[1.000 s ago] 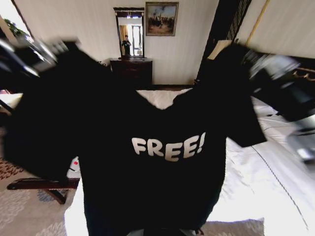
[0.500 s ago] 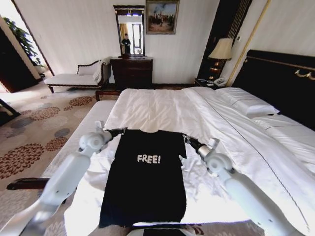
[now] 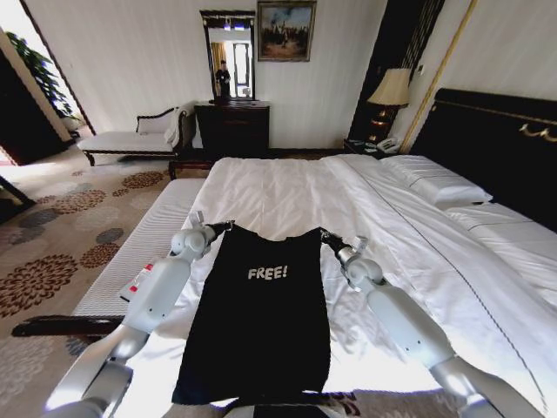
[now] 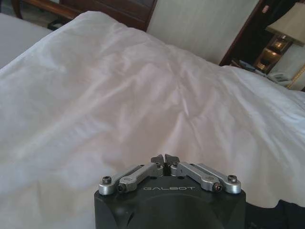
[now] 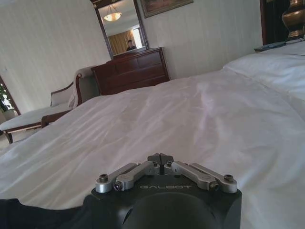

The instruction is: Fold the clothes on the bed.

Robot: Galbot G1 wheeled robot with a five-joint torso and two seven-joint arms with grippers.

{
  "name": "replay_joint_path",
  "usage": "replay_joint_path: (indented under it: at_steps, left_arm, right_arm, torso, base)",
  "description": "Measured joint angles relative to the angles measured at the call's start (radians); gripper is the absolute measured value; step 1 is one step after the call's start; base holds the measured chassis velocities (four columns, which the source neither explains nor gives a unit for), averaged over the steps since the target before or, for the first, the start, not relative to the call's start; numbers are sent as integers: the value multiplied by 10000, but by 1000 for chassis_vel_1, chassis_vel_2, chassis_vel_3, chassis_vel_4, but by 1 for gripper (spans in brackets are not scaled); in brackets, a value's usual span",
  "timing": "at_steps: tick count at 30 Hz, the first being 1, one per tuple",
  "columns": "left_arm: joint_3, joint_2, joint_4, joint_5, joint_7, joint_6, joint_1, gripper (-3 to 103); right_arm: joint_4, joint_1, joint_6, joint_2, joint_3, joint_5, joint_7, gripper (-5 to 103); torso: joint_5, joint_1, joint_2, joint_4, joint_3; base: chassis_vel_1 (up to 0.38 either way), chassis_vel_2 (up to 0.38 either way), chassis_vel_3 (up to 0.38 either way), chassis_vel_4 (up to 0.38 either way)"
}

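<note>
The clothes (image 3: 261,322), a black T-shirt with white "FREE!" lettering, lie spread flat and chest-up on the near part of the bed (image 3: 287,187). The hem points toward me. My left gripper (image 3: 225,228) is at the shirt's left shoulder corner and my right gripper (image 3: 324,235) is at its right shoulder corner. Both are low over the white duvet and shut on the fabric. In the wrist views the left gripper (image 4: 164,159) and the right gripper (image 5: 160,157) have their fingertips pressed together. Black cloth shows at the picture edge behind each.
Pillows (image 3: 435,183) and a tall dark headboard (image 3: 496,139) stand at the right. A white bench (image 3: 139,252) runs along the bed's left side, and a wooden piece (image 3: 65,325) sits on the patterned carpet. A dresser (image 3: 231,126), chaise (image 3: 130,135) and lamp (image 3: 392,87) line the far wall.
The shirt, held up in front of the camera a second ago, now lies spread on the bed. Both arms have stretched forward, carrying its shoulders a little farther up the bed.
</note>
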Motion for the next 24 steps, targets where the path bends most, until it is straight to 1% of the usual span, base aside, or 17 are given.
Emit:
replay_joint_path:
  at_steps: [3, 9, 14, 15, 16, 19, 20, 21, 22, 23, 24]
  left_arm:
    - [-438, -138, 594, 312, 2, -158, 362, 2]
    - [-616, -240, 1041, 717, 21, -445, 622, 2]
    - [-648, -298, 1211, 795, -34, -577, 634, 2]
    - [-650, -352, 1259, 725, -184, -695, 638, 2]
    - [-647, -385, 1237, 620, -267, -709, 638, 2]
    - [-608, -435, 1188, 555, -378, -719, 638, 2]
    - [-595, -447, 1150, 532, -444, -723, 641, -1]
    - [-596, -452, 1092, 505, -534, -739, 651, 2]
    - [-624, -456, 1031, 473, -599, -765, 668, 2]
    - [-624, -456, 1031, 473, -599, -765, 668, 2]
    - [-752, -461, 892, 401, -730, -786, 715, 7]
  right_arm:
    - [-343, -348, 60, 154, -65, -451, 3, 0]
    - [-680, -642, 256, 380, -204, -984, 24, 0]
    - [-840, -647, 372, 588, -233, -1103, 52, 0]
    - [-1070, -519, 540, 870, -241, -1185, 123, 0]
    - [-1184, -424, 614, 992, -241, -1226, 177, 0]
    - [-1320, -297, 717, 1140, -241, -1270, 289, 0]
    - [-1344, -270, 800, 1194, -228, -1288, 342, 0]
    - [-1345, -265, 943, 1224, -196, -1307, 356, -2]
    - [-1310, -277, 1168, 1246, -113, -1352, 351, -2]
    - [-1310, -277, 1168, 1246, -113, -1352, 351, -2]
    - [-1140, -354, 1426, 1256, 72, -1391, 305, 3]
  torso:
    - [0, -3, 0, -1, -1]
    - [-1, -3, 1, -4, -1]
    - [0, -2, 0, -4, -1]
    - [0, -2, 0, -2, -1]
    - [1, -3, 0, 1, -1]
    - [0, -3, 0, 1, -1]
    - [0, -2, 0, 0, -1]
    - [2, -2, 0, -2, -1]
    - [2, -2, 0, -1, 0]
    - [2, -2, 0, -1, 0]
    - [-2, 0, 0, -2, 0]
  base:
    - [0, 0, 0, 0]
    - [0, 0, 0, 0]
    - [0, 0, 0, 0]
    - [0, 0, 0, 0]
    - [0, 0, 0, 0]
    - [0, 0, 0, 0]
    - [0, 0, 0, 0]
    - [0, 0, 0, 0]
    - [0, 0, 0, 0]
    - [0, 0, 0, 0]
    - [0, 0, 0, 0]
